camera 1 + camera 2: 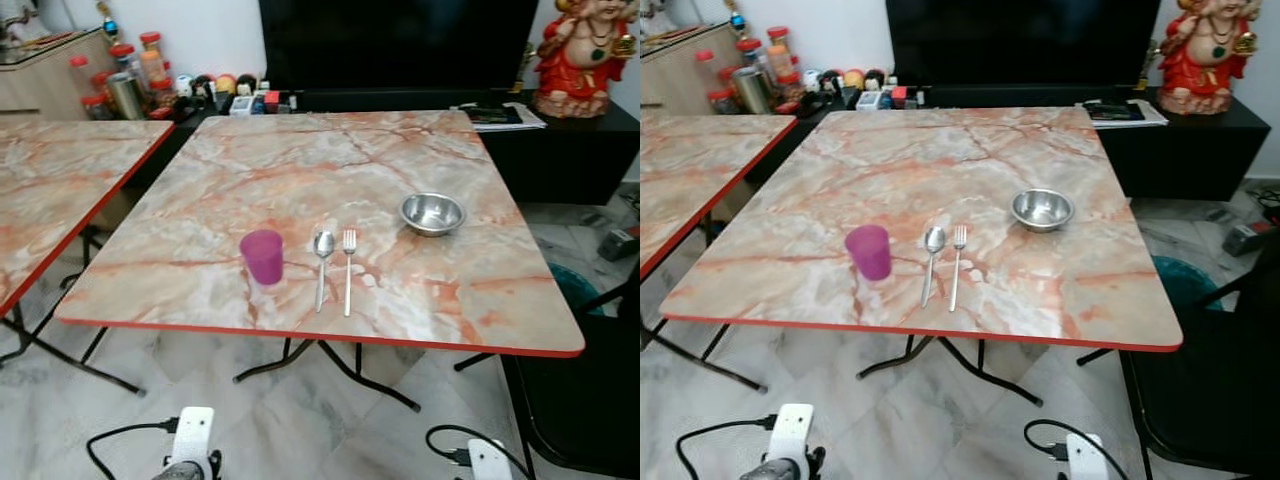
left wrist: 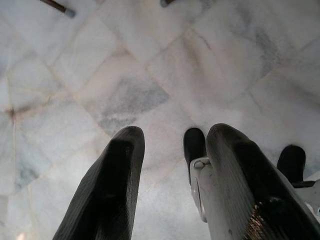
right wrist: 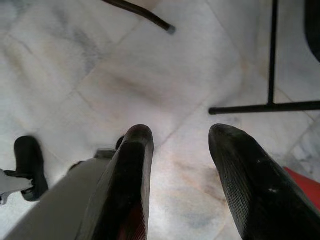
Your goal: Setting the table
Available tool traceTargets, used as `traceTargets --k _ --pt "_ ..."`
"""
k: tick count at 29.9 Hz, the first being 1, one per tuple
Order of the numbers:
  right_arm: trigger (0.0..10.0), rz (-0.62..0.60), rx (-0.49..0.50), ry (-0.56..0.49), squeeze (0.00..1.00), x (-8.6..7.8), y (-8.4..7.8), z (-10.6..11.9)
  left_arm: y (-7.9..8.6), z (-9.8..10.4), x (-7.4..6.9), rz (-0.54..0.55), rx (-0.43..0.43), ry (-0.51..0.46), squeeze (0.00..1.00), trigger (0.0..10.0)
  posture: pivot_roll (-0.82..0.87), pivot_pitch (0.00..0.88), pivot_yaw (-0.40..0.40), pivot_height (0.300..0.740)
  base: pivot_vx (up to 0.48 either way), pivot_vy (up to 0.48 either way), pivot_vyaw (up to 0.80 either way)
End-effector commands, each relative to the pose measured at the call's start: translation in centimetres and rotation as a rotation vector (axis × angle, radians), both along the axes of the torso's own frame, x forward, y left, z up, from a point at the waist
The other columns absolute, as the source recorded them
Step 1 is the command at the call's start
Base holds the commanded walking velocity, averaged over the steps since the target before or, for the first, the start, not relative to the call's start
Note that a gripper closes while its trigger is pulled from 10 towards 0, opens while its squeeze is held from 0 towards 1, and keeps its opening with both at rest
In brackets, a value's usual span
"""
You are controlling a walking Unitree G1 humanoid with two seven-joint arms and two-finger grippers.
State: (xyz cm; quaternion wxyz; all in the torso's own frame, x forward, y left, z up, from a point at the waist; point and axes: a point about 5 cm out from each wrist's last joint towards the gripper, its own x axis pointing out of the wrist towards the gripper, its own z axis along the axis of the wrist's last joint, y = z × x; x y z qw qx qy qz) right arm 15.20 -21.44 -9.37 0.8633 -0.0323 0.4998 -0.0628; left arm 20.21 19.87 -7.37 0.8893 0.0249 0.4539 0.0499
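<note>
left eye view gives me the table [image 1: 200,180] with cup [image 1: 262,256], spoon [image 1: 322,264] and fork [image 1: 348,268] near its front edge and bowl [image 1: 433,213] farther right, while left gripper [image 2: 170,165] and right gripper [image 3: 181,165] hang low, fingers apart and empty, so i'd step close before reaching.

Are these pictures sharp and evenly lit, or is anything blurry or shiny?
Eye views: sharp, soft even light, a mild sheen on the table and glints in the steel bowl. Wrist views: floor tiles readable, but the close black fingers look soft and oversized.
</note>
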Motion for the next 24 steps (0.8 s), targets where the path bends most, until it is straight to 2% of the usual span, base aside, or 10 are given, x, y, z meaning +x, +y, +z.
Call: traceTargets --k 1,12,14,17,18,20,22,24 --pt "10.0 0.002 0.022 -0.029 0.00 0.7 0.8 0.2 1.0 0.3 0.2 0.013 0.009 0.002 0.00 10.0 0.00 0.000 0.059 0.740 0.000 0.000 0.00" --pt "10.0 0.018 0.026 -0.048 0.00 1.3 1.2 0.4 1.4 0.7 0.8 0.017 0.006 -0.018 0.00 10.0 0.01 0.000 0.064 0.740 0.000 0.000 0.00" --pt "10.0 -0.047 0.024 -0.061 0.00 1.3 1.0 0.4 1.3 0.7 0.8 0.028 0.003 -0.020 0.00 10.0 -0.02 0.000 0.075 0.740 0.000 0.000 0.00" --pt "10.0 -0.210 0.021 -0.058 0.00 0.8 0.7 0.2 1.3 0.7 0.8 0.016 0.010 -0.013 0.00 10.0 -0.03 0.000 0.077 0.740 0.000 0.000 0.00" --pt "10.0 -0.314 0.011 -0.054 0.00 0.4 0.6 0.1 1.2 0.7 0.8 0.014 0.009 -0.014 0.00 10.0 -0.04 0.000 0.079 0.740 0.000 0.000 0.00" --pt "10.0 -0.415 -0.024 -0.038 0.00 0.0 0.3 0.0 1.2 0.7 0.9 0.007 0.011 -0.017 0.00 10.0 -0.04 0.000 0.076 0.740 0.000 0.000 0.00" --pt "10.0 -0.453 -0.035 -0.036 0.00 -0.1 0.3 0.0 1.1 0.7 0.9 0.008 0.010 -0.020 0.00 10.0 -0.04 0.000 0.074 0.740 0.000 0.000 0.00" --pt "10.0 -0.545 -0.045 -0.034 0.00 -0.5 0.3 -0.1 1.1 0.7 0.9 0.009 0.011 -0.022 0.00 10.0 -0.04 0.000 0.070 0.740 0.000 0.000 0.00"
